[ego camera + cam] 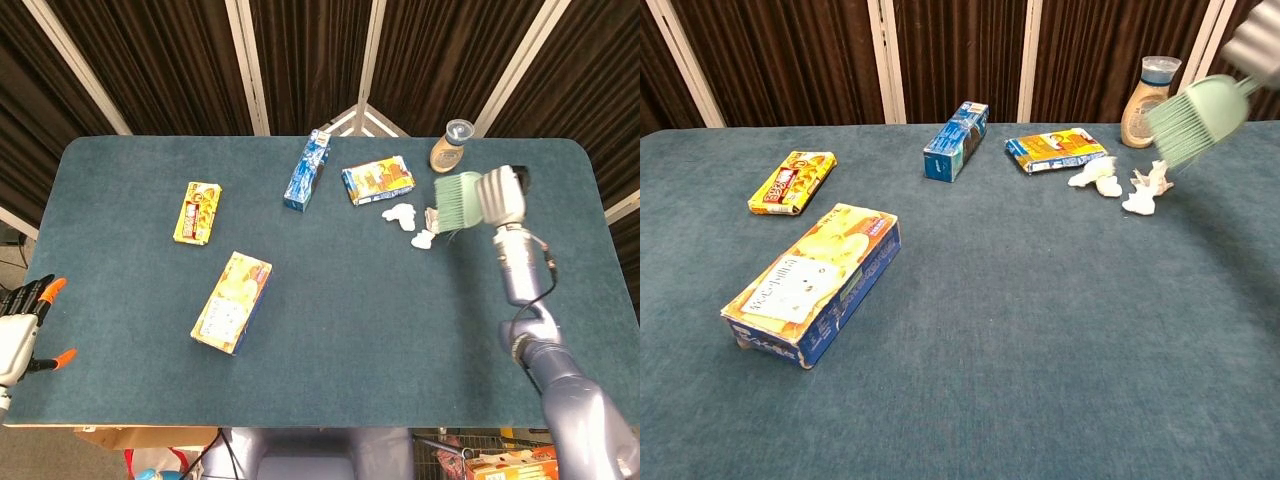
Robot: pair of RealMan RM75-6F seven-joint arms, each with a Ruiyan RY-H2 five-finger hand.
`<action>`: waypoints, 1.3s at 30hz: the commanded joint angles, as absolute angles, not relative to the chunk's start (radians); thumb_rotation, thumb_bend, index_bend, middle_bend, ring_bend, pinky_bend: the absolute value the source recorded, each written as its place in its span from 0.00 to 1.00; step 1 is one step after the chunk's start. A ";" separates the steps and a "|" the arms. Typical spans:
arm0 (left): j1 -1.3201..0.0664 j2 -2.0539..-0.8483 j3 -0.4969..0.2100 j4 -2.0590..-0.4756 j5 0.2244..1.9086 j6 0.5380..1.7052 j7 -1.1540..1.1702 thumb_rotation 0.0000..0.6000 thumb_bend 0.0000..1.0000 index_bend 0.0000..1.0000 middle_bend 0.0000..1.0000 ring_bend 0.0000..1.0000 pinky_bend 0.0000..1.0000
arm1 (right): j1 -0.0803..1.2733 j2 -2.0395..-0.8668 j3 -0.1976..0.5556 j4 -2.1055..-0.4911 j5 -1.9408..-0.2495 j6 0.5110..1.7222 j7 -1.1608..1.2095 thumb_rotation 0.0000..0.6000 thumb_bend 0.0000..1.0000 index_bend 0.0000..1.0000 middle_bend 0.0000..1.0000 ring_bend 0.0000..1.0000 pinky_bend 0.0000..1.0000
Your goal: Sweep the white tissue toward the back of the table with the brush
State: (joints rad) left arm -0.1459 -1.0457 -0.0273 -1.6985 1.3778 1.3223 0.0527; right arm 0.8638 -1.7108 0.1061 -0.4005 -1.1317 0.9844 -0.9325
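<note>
The white tissue lies in crumpled bits [401, 214] [1096, 177] on the blue table, right of centre near the back; another clump [1143, 192] sits beside it. My right hand [498, 195] [1256, 44] grips the handle of a pale green brush [456, 201] [1189, 120]. The bristles hang just right of the tissue bits, raised off the table in the chest view. My left hand [20, 326] stays off the table's front left corner, fingers apart and holding nothing.
A sauce bottle [451, 146] [1143, 90] stands at the back behind the brush. A colourful flat box [378, 180] and a blue box [308, 168] lie left of the tissue. Two yellow boxes [198, 212] [232, 302] lie on the left half.
</note>
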 commanded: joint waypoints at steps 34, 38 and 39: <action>-0.137 -1.055 -0.008 -1.711 1.431 1.349 0.063 1.00 0.00 0.00 0.00 0.00 0.00 | 0.485 -1.340 -0.024 -1.538 -1.196 1.363 -0.986 1.00 0.39 0.07 0.98 0.95 0.88; -0.134 -1.057 -0.008 -1.713 1.432 1.356 0.069 1.00 0.00 0.00 0.00 0.00 0.00 | 0.466 -1.343 -0.032 -1.561 -1.174 1.359 -1.011 1.00 0.29 0.00 0.95 0.92 0.87; -0.134 -1.058 -0.008 -1.713 1.432 1.357 0.071 1.00 0.00 0.00 0.00 0.00 0.00 | 0.463 -1.342 -0.033 -1.567 -1.172 1.358 -1.013 1.00 0.27 0.00 0.95 0.91 0.86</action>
State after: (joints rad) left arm -0.1341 -1.0572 -0.0078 -1.7131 1.4319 1.3564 0.0702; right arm 0.4685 -1.3424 -0.0298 -1.5604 -1.1760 1.3601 -1.0084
